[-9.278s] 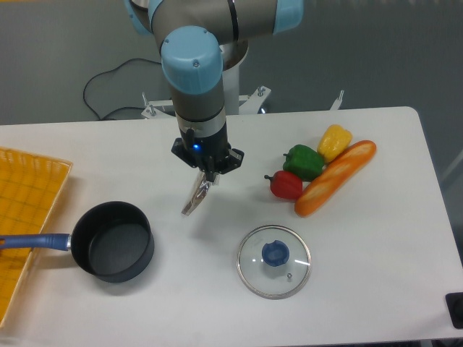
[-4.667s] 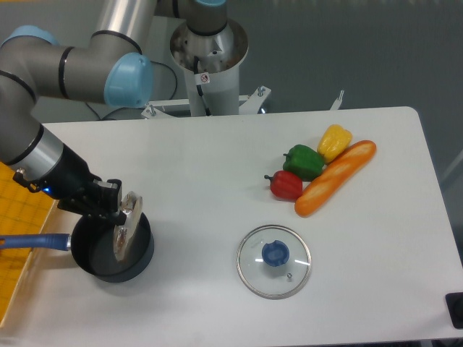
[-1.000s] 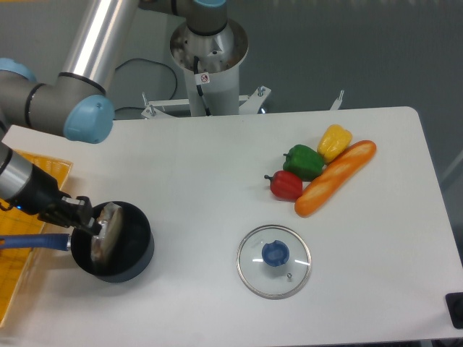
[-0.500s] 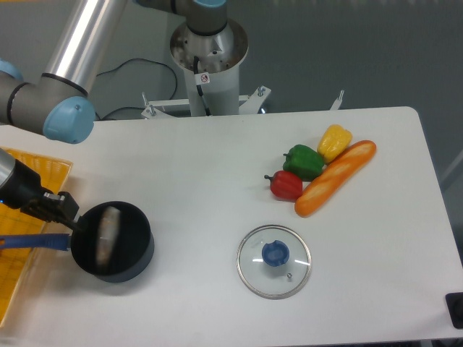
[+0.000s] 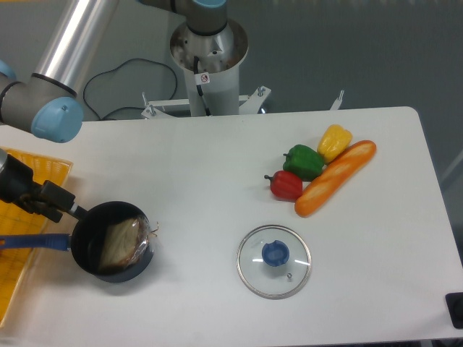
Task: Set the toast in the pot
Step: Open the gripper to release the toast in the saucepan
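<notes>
Table (image 5: 217, 173) first, the big white stage: wide bare room through the middle and along twelve o'clock, right up to the arm's base. Arm next, sweeping down from the top left, and here's the worry: its wrist hangs at nine o'clock of the pot (image 5: 112, 241), just above the blue handle (image 5: 32, 242). Any swing low toward three o'clock could clip the rim or that handle and shove the pot. Yellow basket (image 5: 29, 195) sits tight on the left edge, so there's little room that way; up and toward twelve o'clock looks like the safe exit, I'd judge.

The toast (image 5: 121, 242) is inside the pot, leaning against the three o'clock wall rather than lying flat, so a knock might tip it.

Baguette (image 5: 335, 178), peppers (image 5: 304, 162) and glass lid (image 5: 274, 261) sit well apart on the right half, no threat.

Gripper (image 5: 72, 210) holds nothing; its jaws stand wide apart.
</notes>
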You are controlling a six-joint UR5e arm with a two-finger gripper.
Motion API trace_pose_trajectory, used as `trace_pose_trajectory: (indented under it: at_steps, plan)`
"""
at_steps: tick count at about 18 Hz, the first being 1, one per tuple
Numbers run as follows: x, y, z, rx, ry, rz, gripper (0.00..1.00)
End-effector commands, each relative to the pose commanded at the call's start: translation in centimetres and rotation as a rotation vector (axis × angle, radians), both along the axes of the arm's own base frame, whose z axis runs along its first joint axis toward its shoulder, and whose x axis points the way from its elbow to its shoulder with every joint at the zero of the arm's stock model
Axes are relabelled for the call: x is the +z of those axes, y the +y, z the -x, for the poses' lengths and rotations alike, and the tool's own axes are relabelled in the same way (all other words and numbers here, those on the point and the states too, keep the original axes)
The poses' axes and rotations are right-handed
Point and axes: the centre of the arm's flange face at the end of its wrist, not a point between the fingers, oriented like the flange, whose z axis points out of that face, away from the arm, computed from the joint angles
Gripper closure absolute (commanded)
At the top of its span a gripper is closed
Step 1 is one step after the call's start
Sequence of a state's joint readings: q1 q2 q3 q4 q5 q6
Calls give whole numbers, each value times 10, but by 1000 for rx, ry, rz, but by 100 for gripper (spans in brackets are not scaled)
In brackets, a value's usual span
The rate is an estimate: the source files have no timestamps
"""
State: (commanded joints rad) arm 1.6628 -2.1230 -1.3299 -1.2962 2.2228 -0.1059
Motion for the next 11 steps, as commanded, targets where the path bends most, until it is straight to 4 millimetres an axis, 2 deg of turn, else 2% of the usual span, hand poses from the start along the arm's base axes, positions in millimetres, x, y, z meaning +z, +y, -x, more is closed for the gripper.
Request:
trace_pose_trajectory:
  at_steps: [2,11]
  plan:
    - [1,1,6,10,-27,-22,0]
    - [41,-9,90,25,-272,-108,0]
